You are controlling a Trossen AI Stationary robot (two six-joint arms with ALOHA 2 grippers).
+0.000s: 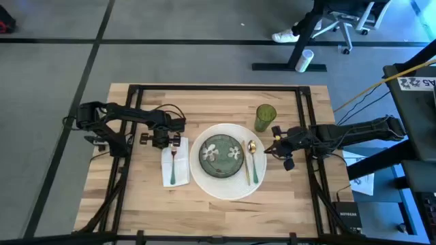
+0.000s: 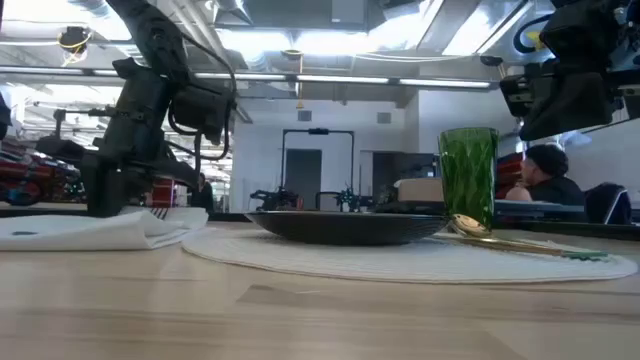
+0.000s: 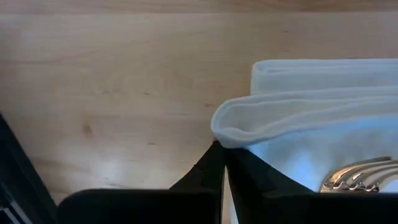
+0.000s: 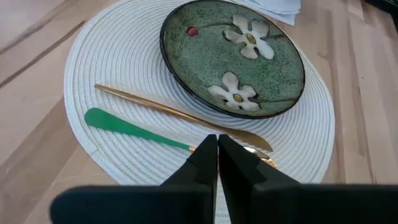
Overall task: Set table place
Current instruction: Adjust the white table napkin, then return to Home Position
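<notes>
Left claw (image 1: 162,139) closed, empty, at napkin (image 1: 174,163) far edge; right claw (image 1: 279,145) closed, apparently above spoon (image 1: 253,160) on placemat (image 1: 228,185). Risk: dragging napkin shifts fork (image 1: 173,167) across worktop (image 1: 136,197).

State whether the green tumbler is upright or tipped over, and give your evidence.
Upright. In the low view the green tumbler stands vertical on the table behind the spoon; from above, its round rim faces up.
</notes>
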